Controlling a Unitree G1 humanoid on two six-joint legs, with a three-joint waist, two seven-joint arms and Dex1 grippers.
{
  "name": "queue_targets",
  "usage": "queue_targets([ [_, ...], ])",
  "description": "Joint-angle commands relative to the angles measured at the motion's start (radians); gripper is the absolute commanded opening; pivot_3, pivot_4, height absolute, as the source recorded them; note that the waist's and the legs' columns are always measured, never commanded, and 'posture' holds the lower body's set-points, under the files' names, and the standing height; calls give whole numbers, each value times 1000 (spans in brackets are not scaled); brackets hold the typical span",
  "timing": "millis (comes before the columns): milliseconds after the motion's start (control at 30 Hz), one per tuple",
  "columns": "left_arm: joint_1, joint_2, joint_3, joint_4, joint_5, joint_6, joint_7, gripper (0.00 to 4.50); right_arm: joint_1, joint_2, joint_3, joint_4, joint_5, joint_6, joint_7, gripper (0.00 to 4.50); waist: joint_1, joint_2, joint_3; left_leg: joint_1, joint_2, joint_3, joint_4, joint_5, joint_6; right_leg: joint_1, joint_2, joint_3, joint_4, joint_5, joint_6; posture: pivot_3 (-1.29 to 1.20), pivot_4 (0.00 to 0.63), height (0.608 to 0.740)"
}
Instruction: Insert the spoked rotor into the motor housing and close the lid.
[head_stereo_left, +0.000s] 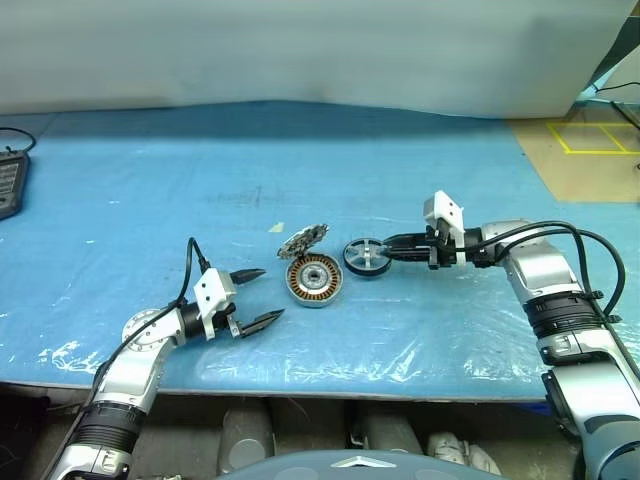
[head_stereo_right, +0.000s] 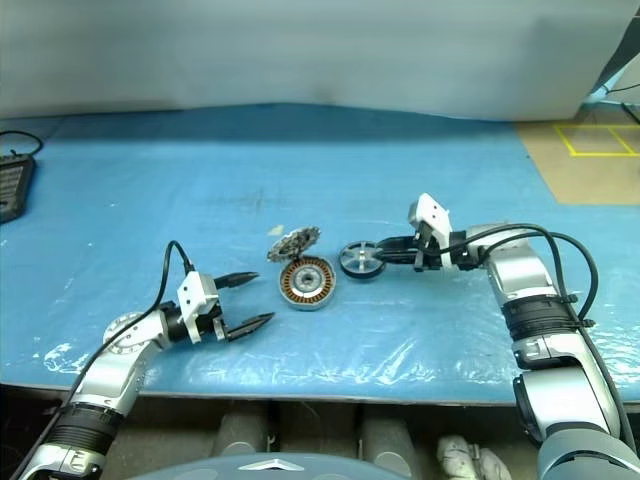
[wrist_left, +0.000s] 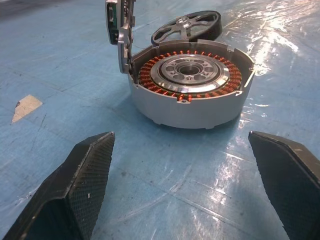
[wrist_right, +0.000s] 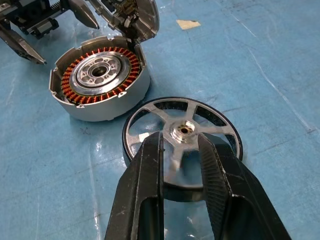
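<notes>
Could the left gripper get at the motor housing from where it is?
Probably yes. The left gripper stands open beside the motor housing with bare blue table between them, and the lid stands up at the far side.

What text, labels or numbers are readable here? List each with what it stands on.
None can be read.
The spoked rotor, motor housing and open lid show no markings.
The dark device at the table edge is too small to read.
</notes>
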Motion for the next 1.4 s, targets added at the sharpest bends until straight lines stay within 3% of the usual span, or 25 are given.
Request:
queue_targets([
  [33,9,5,4,-20,-9,-12,0,4500,-14,3,3,-18,-4,-3,0,1094,0,0,0,0,0,0,0,0,0,0,0,0,0,0,0,0,150,740],
  [400,10,3,4,-19,-8,-15,7,4500,-30,0,52,-10,-64,-17,5,1094,0,0,0,0,0,0,-3,0,0,0,0,0,-3,0,0,0,150,740],
  [633,14,4,4,-20,-6,-16,9,4500,-19,4,48,-38,-67,-22,-22,3295,0,0,0,0,0,0,-3,0,0,0,0,0,-3,0,0,0,150,740],
  [1400,20,3,-3,-18,1,-18,10,4500,-13,57,62,-107,-72,76,-110,3295,0,0,0,0,0,0,-4,0,0,-1,0,0,-3,0,0,0,150,740],
])
